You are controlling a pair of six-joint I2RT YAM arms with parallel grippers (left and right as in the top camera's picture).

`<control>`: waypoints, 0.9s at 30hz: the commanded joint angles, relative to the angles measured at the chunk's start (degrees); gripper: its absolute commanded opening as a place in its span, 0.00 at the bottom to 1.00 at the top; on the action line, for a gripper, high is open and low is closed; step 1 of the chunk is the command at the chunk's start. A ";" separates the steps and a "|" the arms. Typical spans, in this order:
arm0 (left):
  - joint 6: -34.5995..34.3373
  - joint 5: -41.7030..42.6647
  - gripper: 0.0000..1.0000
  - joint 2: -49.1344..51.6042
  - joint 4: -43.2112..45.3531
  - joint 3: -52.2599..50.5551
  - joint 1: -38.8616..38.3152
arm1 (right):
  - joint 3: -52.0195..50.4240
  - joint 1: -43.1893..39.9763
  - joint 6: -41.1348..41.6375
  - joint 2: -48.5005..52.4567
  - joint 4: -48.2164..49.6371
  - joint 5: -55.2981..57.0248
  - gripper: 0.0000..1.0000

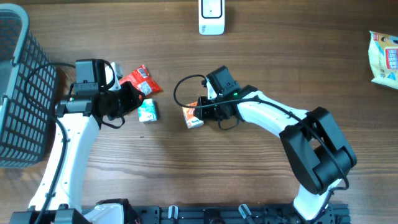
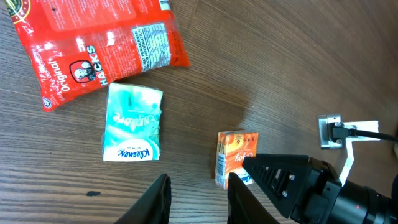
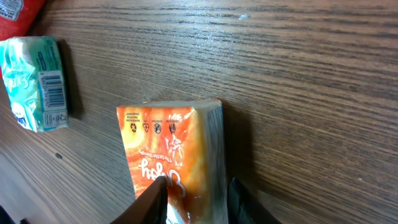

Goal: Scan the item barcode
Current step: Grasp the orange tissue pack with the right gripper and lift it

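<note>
An orange tissue pack [image 1: 191, 116] [image 3: 168, 143] stands on edge at the middle of the wooden table. My right gripper [image 1: 198, 113] [image 3: 196, 183] is closing on it, with one finger at its printed face and the other by its side. The pack also shows in the left wrist view [image 2: 236, 155], with the right gripper's black body beside it. My left gripper [image 1: 134, 99] [image 2: 198, 180] hovers just left of there, its jaws slightly apart with only bare wood between them. A white scanner [image 1: 211, 17] stands at the far edge.
A green tissue pack [image 1: 148, 111] [image 2: 132, 121] [image 3: 34, 81] lies left of the orange one, a barcode on its end. A red snack bag [image 1: 140, 79] [image 2: 93, 43] lies behind it. A dark wire basket [image 1: 15, 93] stands far left, a pale snack bag [image 1: 384, 56] far right.
</note>
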 commanded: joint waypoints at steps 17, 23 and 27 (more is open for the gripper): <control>0.04 -0.55 0.27 0.13 -0.17 0.35 0.11 | -0.20 -6.69 0.79 1.11 -0.04 -16.55 0.04; 0.07 -0.55 0.27 0.13 -0.35 0.35 0.09 | -0.20 -15.26 -4.07 1.11 1.33 -35.58 0.04; 0.04 -0.55 0.27 0.13 -0.35 0.35 0.11 | -0.20 -20.98 -6.82 1.11 1.49 -44.63 0.04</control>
